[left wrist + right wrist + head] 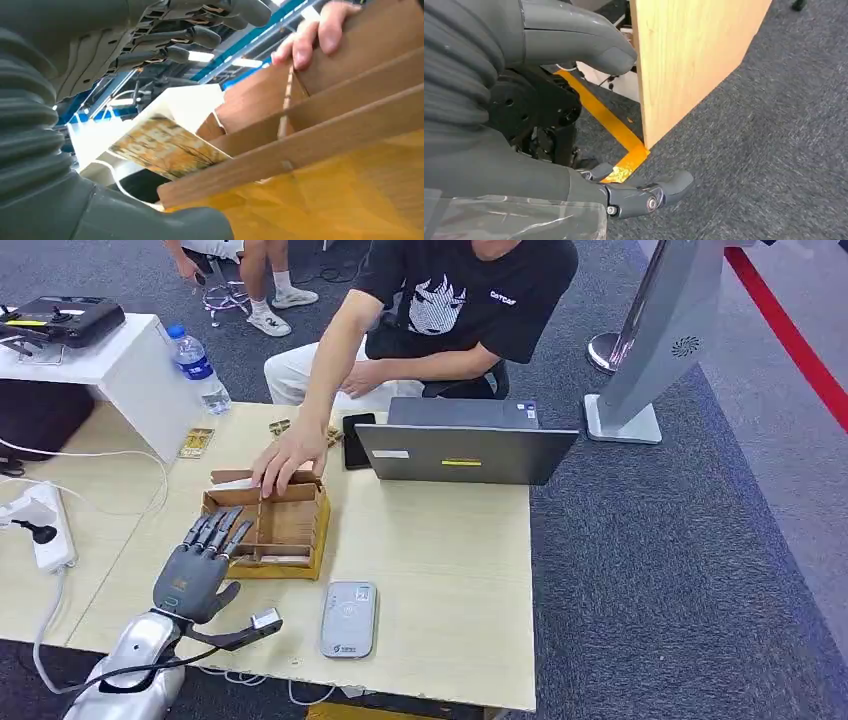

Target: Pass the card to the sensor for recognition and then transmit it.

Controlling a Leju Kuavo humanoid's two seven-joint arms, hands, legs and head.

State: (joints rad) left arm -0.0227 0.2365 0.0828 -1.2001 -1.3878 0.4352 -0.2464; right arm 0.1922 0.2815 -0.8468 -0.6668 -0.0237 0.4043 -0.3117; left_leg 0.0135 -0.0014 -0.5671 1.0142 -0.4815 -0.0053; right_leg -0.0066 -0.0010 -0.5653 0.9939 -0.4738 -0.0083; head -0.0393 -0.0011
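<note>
Head view: my left hand (203, 565) is out over the near-left corner of the wooden card box (268, 527), fingers straight and spread, tips over its left compartment, nothing held that I can see. Thumb sticks out to the side, clear of the box. A person's hand (287, 456) presses on the box's far edge, prob to keep it from sliding while I reach in. The sensor (348, 618), a grey-white reader, lies flat on the table (450, 570) just right of my wrist and near the front edge, so it's a short carry once I've got a card. Laptop (466, 440), phone (357, 440) and water bottle (198, 366) sit further back, out of my path.

Left wrist view: looking along the box dividers. A card (162, 146) w/ a yellow-brown print leans tilted in a compartment, one edge up, which should make it easy to pinch. My fingers (185, 37) hang above it, apart, not touching it. The person's fingertips (315, 35) grip the box wall.

Right wrist view: my right hand (589, 115) hangs beside the table's side panel (684, 60) over grey carpet (774, 160), fingers loosely apart, holding nothing, just parked

Judgement: I'm at the pick-up step, card not yet grasped
</note>
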